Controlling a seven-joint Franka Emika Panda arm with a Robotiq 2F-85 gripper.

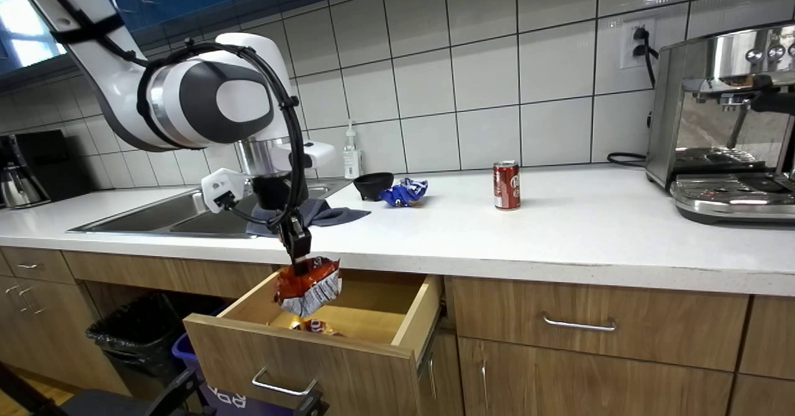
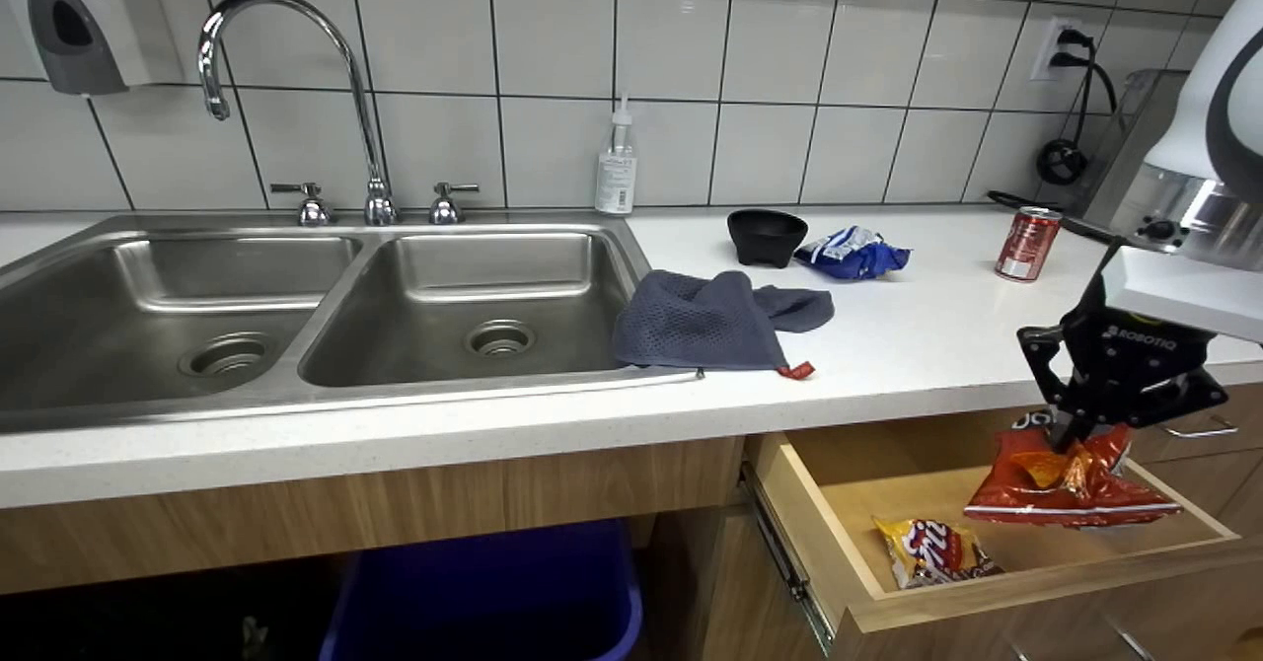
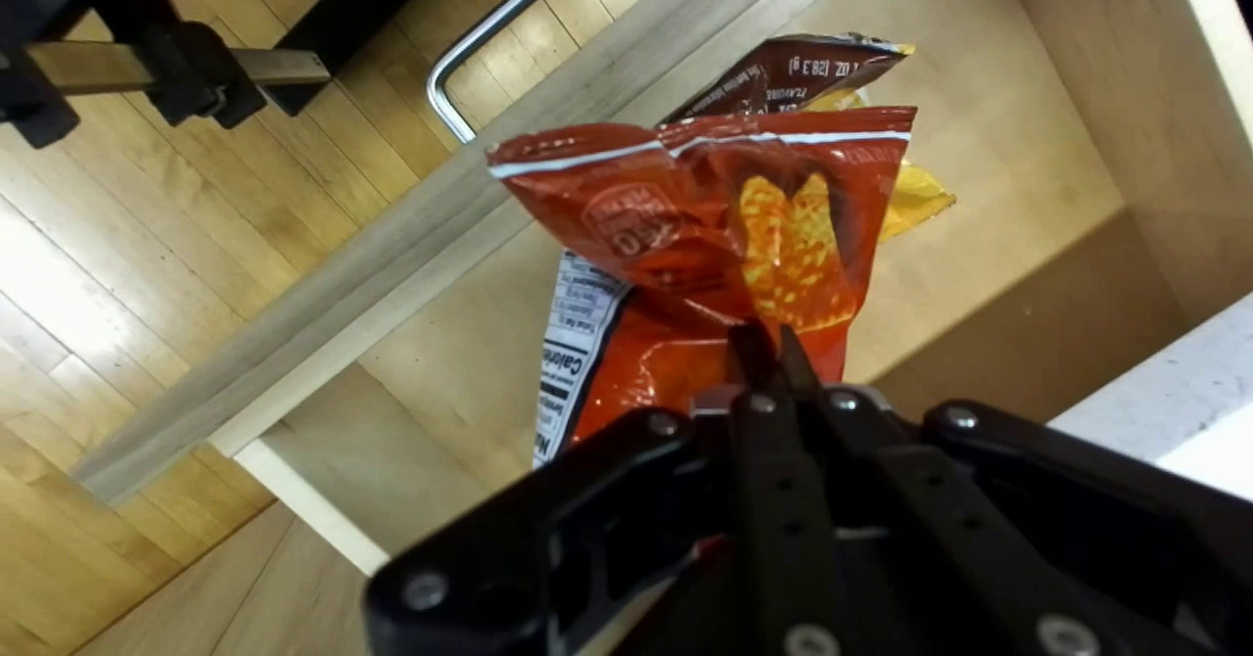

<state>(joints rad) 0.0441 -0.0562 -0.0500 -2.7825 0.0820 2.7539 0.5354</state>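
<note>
My gripper is shut on a red chip bag, pinching the bag's middle between its narrow fingertips. In both exterior views the bag hangs just above the pulled-out wooden drawer, apart from the drawer floor as far as I can tell. A yellow and brown snack bag lies inside the drawer near its front panel. From the wrist, that bag is partly hidden behind the red one. The pinched part of the red bag is covered by the dark fingers.
The white counter overhangs the drawer's back. On it are a red soda can, a blue crumpled wrapper, a black bowl, a grey cloth and an espresso machine. Left of these is the sink; bins stand below.
</note>
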